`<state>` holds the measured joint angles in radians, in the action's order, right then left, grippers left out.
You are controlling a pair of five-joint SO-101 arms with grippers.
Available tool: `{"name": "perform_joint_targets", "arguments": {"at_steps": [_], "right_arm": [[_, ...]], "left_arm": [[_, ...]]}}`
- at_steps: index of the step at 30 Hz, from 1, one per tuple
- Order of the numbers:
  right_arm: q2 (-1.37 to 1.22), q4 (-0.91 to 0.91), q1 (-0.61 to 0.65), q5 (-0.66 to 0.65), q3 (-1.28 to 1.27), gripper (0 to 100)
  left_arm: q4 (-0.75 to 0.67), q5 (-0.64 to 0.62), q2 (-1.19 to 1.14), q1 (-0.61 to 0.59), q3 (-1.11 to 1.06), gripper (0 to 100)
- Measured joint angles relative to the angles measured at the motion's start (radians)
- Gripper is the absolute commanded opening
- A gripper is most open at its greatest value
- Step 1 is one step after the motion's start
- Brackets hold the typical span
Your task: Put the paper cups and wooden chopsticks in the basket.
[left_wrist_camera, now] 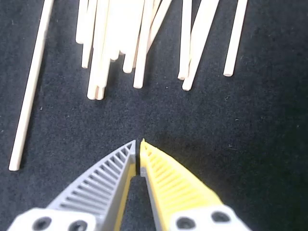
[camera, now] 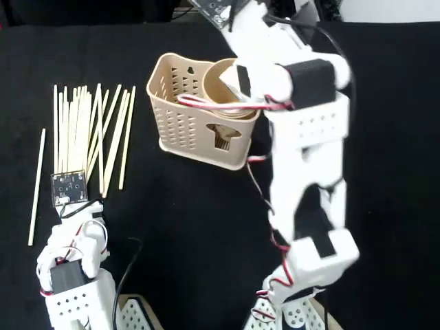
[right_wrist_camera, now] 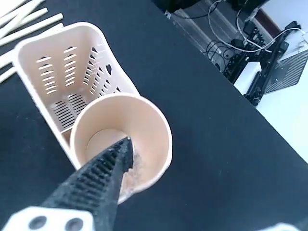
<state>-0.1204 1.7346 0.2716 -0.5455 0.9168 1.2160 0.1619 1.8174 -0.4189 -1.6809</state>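
A beige slotted basket (camera: pixel 192 130) stands mid-table. A paper cup (camera: pixel 220 86) hangs tilted at its right end, partly inside. My right gripper (right_wrist_camera: pixel 129 144) is open over the paper cup (right_wrist_camera: pixel 156 127), its black finger inside the cup and the other one outside it. The basket (right_wrist_camera: pixel 41 57) looks empty on its floor. Several wooden chopsticks (camera: pixel 89 130) lie in a loose bundle left of the basket, with one stray chopstick (camera: pixel 36 185) farther left. My left gripper (left_wrist_camera: pixel 138 144) is shut and empty, just short of the near ends of the chopsticks (left_wrist_camera: pixel 139 43).
The right arm (camera: pixel 309 137) rises tall right of the basket, and its red and white wires (camera: pixel 220 104) drape over the basket rim. The left arm (camera: pixel 69 268) sits at the near left. Cables and stands (right_wrist_camera: pixel 245 48) lie beyond the table's far edge.
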Motion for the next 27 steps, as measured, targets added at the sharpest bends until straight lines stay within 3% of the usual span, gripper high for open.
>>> {"name": "perform_joint_targets", "arguments": {"at_steps": [6,11,19,27], "right_arm": [[0.333,0.0,-0.006,0.014,-0.244,24.8],[0.617,-0.006,-0.106,0.101,-0.453,2.2],[0.936,-0.255,-0.373,0.272,-0.988,3.9],[1.26,-0.617,-0.404,0.295,-1.734,4.1]], "left_arm": [[0.0,0.0,0.0,0.0,0.0,3],[0.0,0.0,0.0,0.0,0.0,3],[0.0,0.0,0.0,0.0,0.0,3],[0.0,0.0,0.0,0.0,0.0,3]]}}
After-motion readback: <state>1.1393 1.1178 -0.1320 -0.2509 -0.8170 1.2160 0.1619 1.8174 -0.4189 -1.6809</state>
